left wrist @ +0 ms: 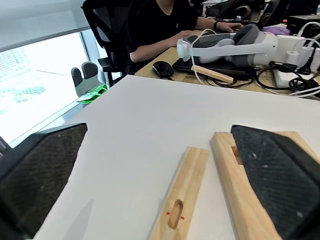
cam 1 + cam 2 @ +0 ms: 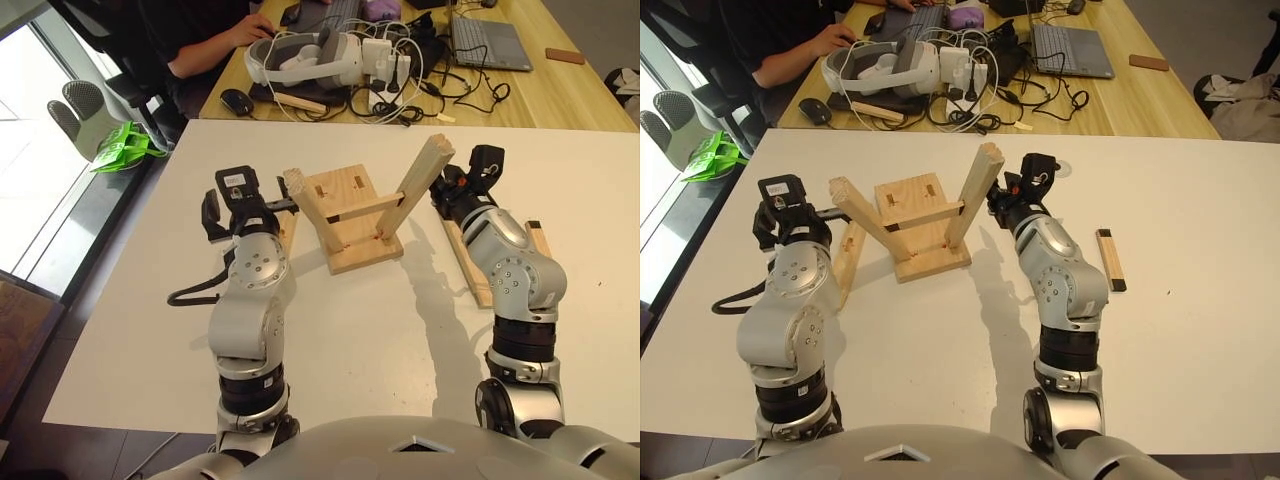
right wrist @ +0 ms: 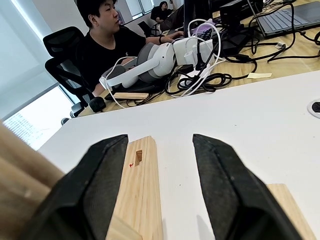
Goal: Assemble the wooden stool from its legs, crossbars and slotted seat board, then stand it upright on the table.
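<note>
lying upside down near the middle of the white worktop (image 2: 340,345), the half-built stool (image 2: 350,192) had its seat board (image 2: 360,252) flat on the surface and two legs poking up and splaying outward. one leg (image 2: 312,212) leaned toward the robot's left and the other leg (image 2: 415,190) toward its right, with a crossbar (image 2: 365,208) bridging them.

the left gripper (image 1: 160,131) hovered just beside the left-leaning leg, its jaws spread wide and pinching nothing. under them two loose wooden pieces lay side by side on the worktop, a slotted piece (image 1: 182,200) and a wider piece (image 1: 235,190).

the right gripper (image 3: 160,142) was close beside the right-leaning leg, jaws likewise spread, with nothing in the gap between them. a short bar (image 2: 1110,260) lay on the worktop farther to the right.

beyond the worktop a wooden desk (image 2: 560,95) carried a white headset (image 2: 300,55), tangled cables (image 2: 410,70), a mouse (image 2: 237,100) and a laptop (image 2: 490,40).
</note>
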{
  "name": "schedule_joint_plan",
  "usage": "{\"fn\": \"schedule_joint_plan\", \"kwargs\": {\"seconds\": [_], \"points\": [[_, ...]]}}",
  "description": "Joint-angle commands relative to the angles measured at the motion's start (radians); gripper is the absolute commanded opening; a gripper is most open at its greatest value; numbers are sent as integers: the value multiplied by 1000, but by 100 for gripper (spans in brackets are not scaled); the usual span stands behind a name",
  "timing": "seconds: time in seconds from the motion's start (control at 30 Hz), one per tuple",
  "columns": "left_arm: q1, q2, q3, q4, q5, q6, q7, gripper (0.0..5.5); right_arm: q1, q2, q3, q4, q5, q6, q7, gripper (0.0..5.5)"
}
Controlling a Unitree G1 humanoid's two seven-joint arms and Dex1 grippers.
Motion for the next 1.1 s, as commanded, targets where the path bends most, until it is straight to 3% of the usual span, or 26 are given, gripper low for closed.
{"fn": "schedule_joint_plan", "kwargs": {"seconds": [0.03, 0.3, 0.5, 0.6, 0.7, 0.83, 0.93, 1.0, 1.1], "points": [[35, -74, 72, -29, -40, 0, -38, 509, -14, 10, -17, -32, 17, -12, -6, 226], [118, 91, 213, -64, -51, -57, -179, 399, 9, -150, -116, 62, -45, -127, 51, 109], [126, 267, 360, 13, -42, -124, -301, 299, -13, -313, -177, 290, -120, -269, 116, 0], [131, 317, 423, 39, -50, -130, -340, 254, -54, -371, -183, 408, -131, -323, 167, 0], [134, 259, 356, -23, -68, -82, -342, 209, -68, -350, -143, 414, -112, -327, 222, 0], [127, 61, 78, -158, -89, 36, -272, 173, -34, -237, 0, 282, -83, -277, 284, 0], [38, -114, -111, -148, -81, 90, -188, 117, 15, -86, 150, 89, -13, -170, 261, 0], [-1, -181, -169, -125, -85, 101, -151, 82, 54, -9, 235, -34, 36, -97, 240, 0], [20, -196, -201, -118, -99, 103, -117, 25, 59, 17, 231, -72, 32, -56, 204, 0]]}}
